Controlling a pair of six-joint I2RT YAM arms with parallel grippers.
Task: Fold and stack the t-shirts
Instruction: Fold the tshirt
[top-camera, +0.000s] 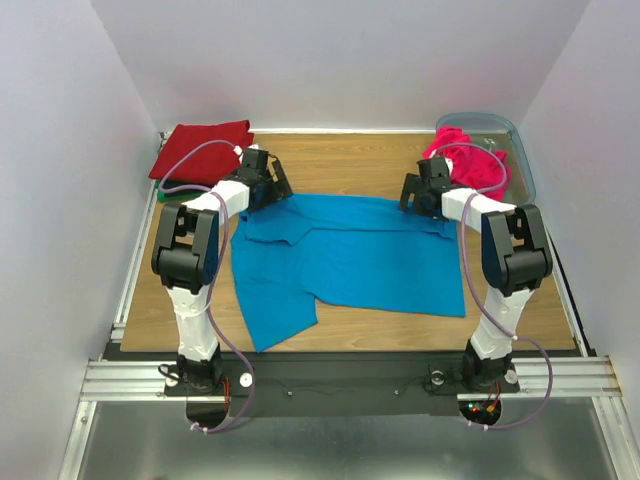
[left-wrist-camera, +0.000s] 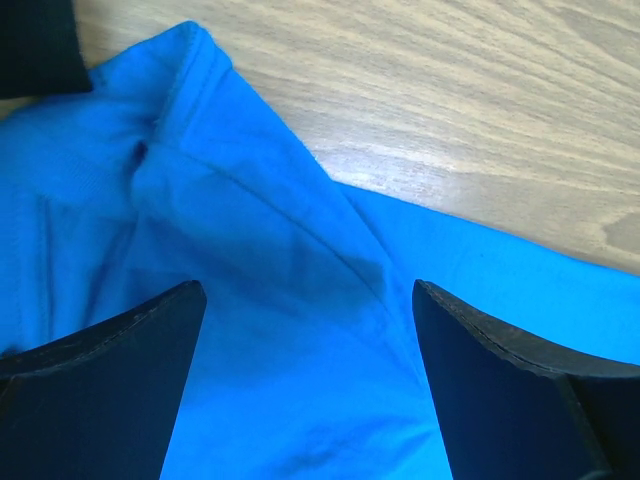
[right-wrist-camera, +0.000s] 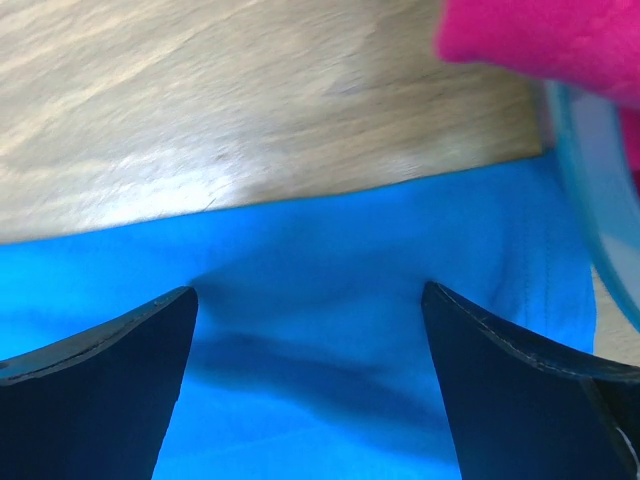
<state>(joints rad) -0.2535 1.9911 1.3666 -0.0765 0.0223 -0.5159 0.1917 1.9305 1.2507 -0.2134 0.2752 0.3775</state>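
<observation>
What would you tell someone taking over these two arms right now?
Left gripper: open, low over the far edge of the blue t-shirt.
Right gripper: open, over the same edge, further right.
That shirt lies spread on the table, its far side folded in.
The pink t-shirt is bunched in the bin.
The dark red t-shirt lies folded, far left.
Left to do: fold blue and pink, stack them.

Soft, even light from above fills the white-walled overhead view, leaving only faint shadows beneath the arms. In both wrist views a pale sheen lies on the tabletop (left-wrist-camera: 450, 100). The pincer fingers (left-wrist-camera: 100, 390) loom dark and soft-edged, and dim shadow falls on the blue t-shirt (right-wrist-camera: 330, 290) between them.
</observation>
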